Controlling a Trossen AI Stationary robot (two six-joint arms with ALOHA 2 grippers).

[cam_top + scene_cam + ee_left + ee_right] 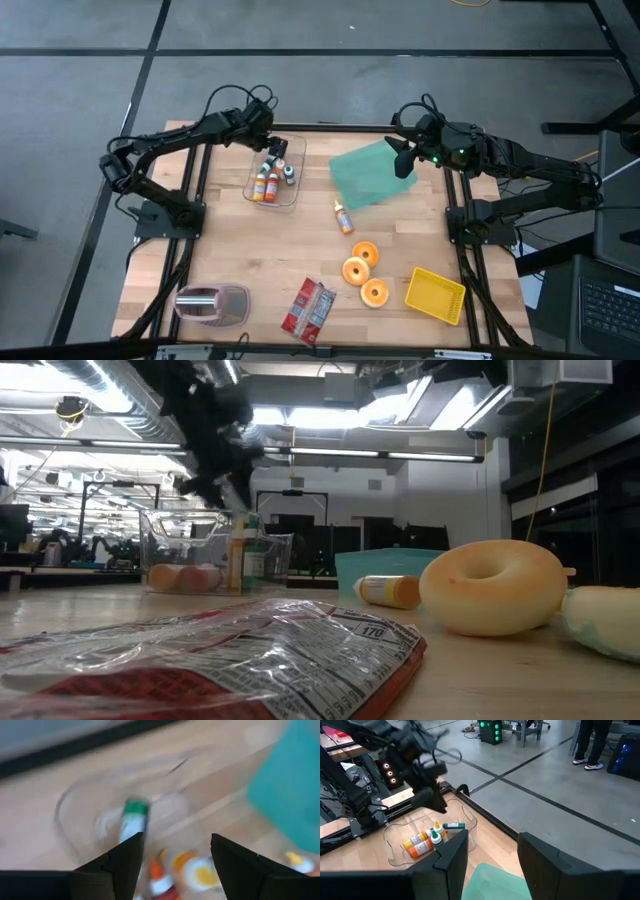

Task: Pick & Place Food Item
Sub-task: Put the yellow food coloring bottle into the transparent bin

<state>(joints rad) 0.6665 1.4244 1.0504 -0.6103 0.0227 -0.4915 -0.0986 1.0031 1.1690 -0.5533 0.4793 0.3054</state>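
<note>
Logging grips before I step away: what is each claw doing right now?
Left claw: open, empty, above the clear bin of bottles.
Right claw: open, empty, over the teal container.

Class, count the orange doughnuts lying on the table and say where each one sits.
3, clustered near the table's front beside the yellow tray: one doughnut farthest back, one touching it, one nearest the tray. None looks hidden.

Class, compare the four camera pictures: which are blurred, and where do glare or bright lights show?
Left wrist view: heavy motion blur; the clear container and green-capped bottle smear. Low view: the near snack wrapper is soft with glare on its plastic; ceiling lights blaze; the left hand is a dark smear. Right wrist view: only that arm blurs. High view: sharp and evenly lit.
</note>
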